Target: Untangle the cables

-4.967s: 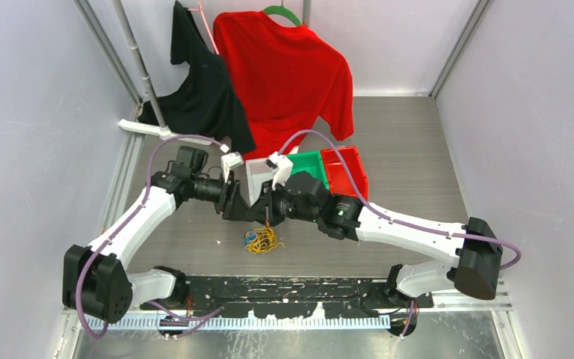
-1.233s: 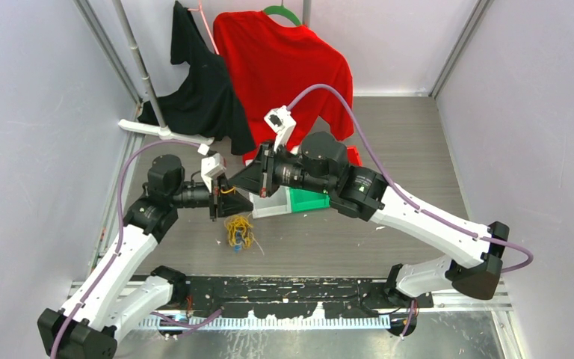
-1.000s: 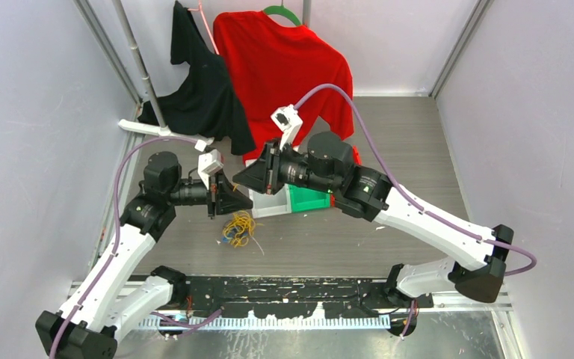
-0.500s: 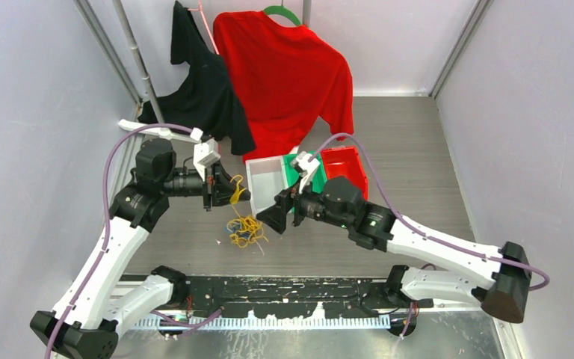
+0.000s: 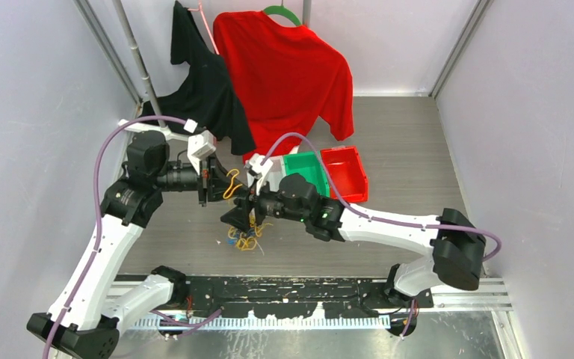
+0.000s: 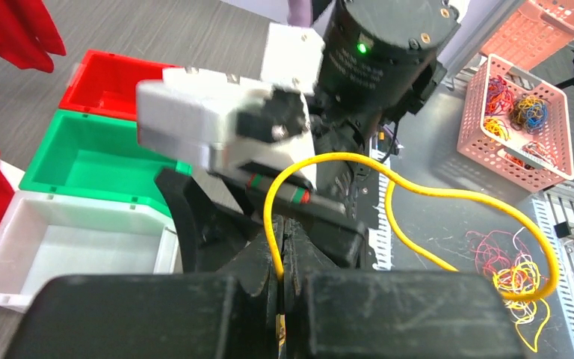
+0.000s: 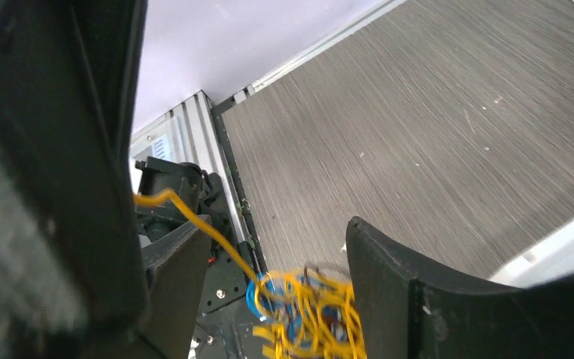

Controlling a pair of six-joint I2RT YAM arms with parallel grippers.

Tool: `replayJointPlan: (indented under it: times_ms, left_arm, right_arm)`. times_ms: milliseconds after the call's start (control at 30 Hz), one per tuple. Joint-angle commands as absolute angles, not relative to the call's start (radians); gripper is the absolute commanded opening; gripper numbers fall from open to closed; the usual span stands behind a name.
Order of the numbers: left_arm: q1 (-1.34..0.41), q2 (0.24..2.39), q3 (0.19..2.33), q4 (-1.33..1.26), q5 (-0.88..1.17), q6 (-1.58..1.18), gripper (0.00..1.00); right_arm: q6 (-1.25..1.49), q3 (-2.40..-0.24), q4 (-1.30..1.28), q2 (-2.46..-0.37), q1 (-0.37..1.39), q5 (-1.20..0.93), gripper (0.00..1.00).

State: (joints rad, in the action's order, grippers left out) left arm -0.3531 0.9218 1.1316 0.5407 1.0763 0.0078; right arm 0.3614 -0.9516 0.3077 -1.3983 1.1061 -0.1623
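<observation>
The cables form a tangle (image 5: 245,238) of orange-yellow, blue and dark brown strands on the wood-grain table in front of the bins. My left gripper (image 5: 208,184) hovers up and left of it, shut on one yellow cable (image 5: 232,182). In the left wrist view that yellow cable (image 6: 418,191) rises from the shut left gripper (image 6: 282,278) and arcs to the right. My right gripper (image 5: 238,218) is well above the pile. In its wrist view the right gripper (image 7: 275,232) stands open, the blurred tangle (image 7: 314,314) shows between its fingers (image 7: 407,292), and a yellow strand runs up-left out of it.
A green bin (image 5: 304,158) and a red bin (image 5: 347,158) stand behind the right arm; the left wrist view also shows a white bin (image 6: 67,239). A red shirt (image 5: 284,67) and a black shirt (image 5: 202,90) hang at the back. A pink basket (image 6: 527,127) of cable bundles sits off the table.
The right gripper has opened above the tangle. The left gripper drew back and up with the yellow cable, stretching it out of the pile.
</observation>
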Motion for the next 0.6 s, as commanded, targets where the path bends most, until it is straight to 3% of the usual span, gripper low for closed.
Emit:
replayJointPlan:
  times_ms: [0, 200, 500, 567]
  left_arm:
    - [-0.353, 0.903, 1.190, 0.542, 1.112, -0.020, 0.00]
    - [-0.354, 0.899, 1.241, 0.530, 1.116, -0.049, 0.00]
    - [-0.354, 0.906, 1.342, 0.428, 1.117, -0.152, 0.00]
    - [-0.354, 0.909, 1.363, 0.414, 1.107, -0.157, 0.00]
  right_arm:
    - [0.342, -1.020, 0.433, -1.447, 1.133, -0.126, 0.66]
    - [0.406, -0.956, 0.505, -1.481, 1.134, -0.041, 0.48]
    - [0.457, -0.796, 0.646, -1.516, 1.134, 0.051, 0.46]
    - [0.467, -0.766, 0.686, -1.523, 1.134, 0.069, 0.52]
